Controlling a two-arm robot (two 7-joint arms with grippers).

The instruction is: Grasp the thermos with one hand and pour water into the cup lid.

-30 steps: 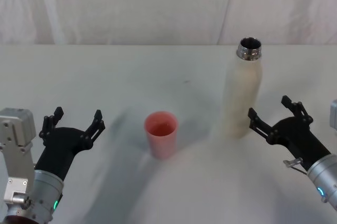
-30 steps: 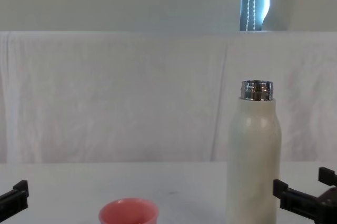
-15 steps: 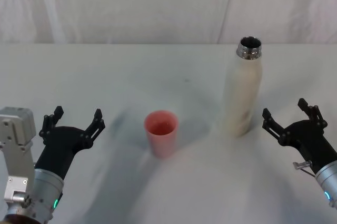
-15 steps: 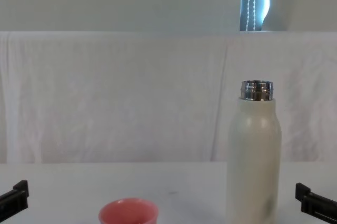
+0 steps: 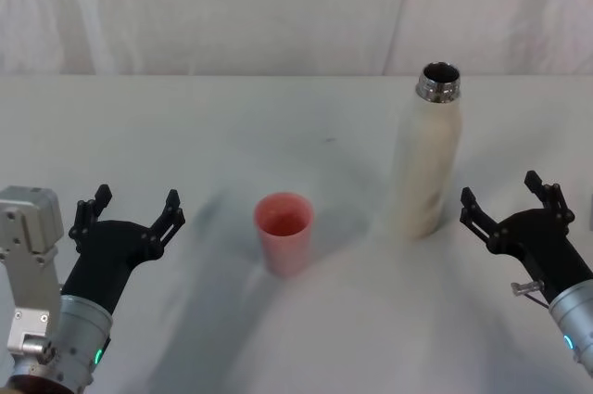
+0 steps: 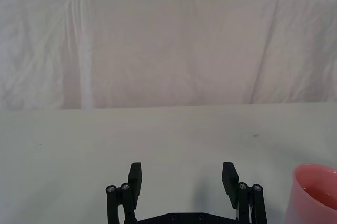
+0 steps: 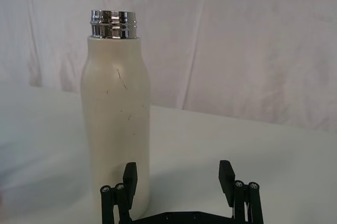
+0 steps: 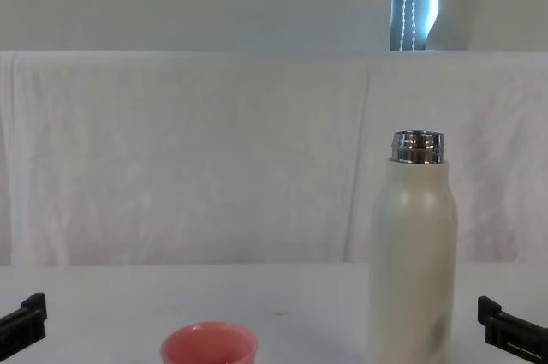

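The cream-white thermos (image 5: 426,160) stands upright on the table at the right, its chrome neck uncapped; it also appears as thermos (image 7: 116,113) and thermos (image 8: 413,248). The salmon-pink cup lid (image 5: 283,234) stands to its left near the table's middle, also cup lid (image 8: 209,345) and cup lid (image 6: 315,195). My right gripper (image 5: 508,197) is open, a little to the right of and nearer than the thermos, touching nothing; in the right wrist view the gripper (image 7: 178,177) has the bottle just beyond its left finger. My left gripper (image 5: 132,207) rests open at the near left, also left gripper (image 6: 182,177).
A white cloth hangs as a backdrop behind the table. Bare table lies between the cup lid and the left gripper and behind both objects.
The right gripper drew back from the thermos toward the right between one second and half a second ago, then stayed almost still. Thermos, cup lid and left arm have not moved.
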